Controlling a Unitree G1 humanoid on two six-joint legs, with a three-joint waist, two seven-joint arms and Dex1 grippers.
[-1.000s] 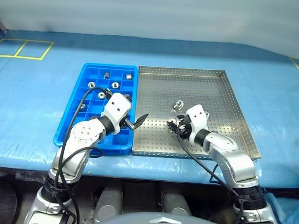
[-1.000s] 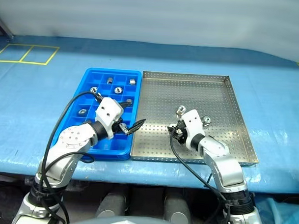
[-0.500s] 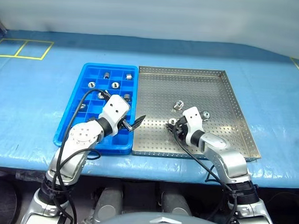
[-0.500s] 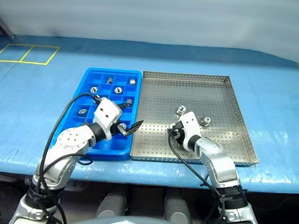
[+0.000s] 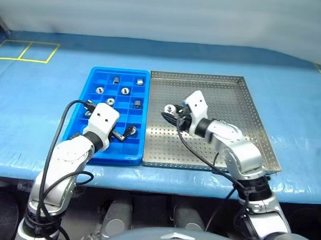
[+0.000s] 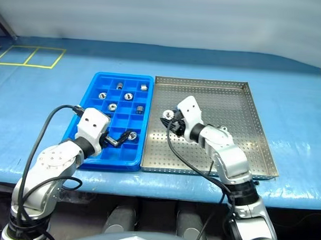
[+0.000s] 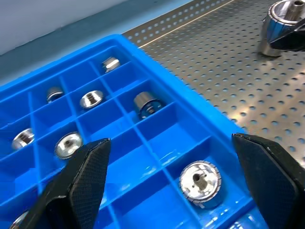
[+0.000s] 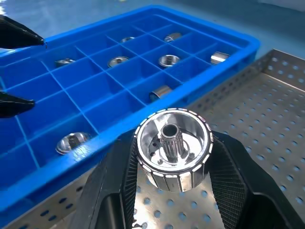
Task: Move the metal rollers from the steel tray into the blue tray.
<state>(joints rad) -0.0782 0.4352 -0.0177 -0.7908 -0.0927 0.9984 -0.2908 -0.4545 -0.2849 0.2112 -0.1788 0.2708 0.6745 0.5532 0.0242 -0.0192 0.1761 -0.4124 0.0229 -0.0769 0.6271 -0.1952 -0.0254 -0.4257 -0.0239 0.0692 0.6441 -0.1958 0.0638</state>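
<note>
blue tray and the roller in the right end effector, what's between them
Only bare perforated floor of the steel tray, then the blue tray's raised right rim. The right end effector is shut on the metal roller. The right wrist view and the head views show this.

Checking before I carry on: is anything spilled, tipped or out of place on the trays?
Nothing stands out. The blue tray sits flush beside the steel tray, rollers lie inside compartments, and the right hand holds one roller squarely.

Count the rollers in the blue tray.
8 rollers visible in the blue tray: two in the far row, two in the next, two in the third, one at the left beside the left gripper, one nearer, at the right edge. The left gripper may hide more.
</note>
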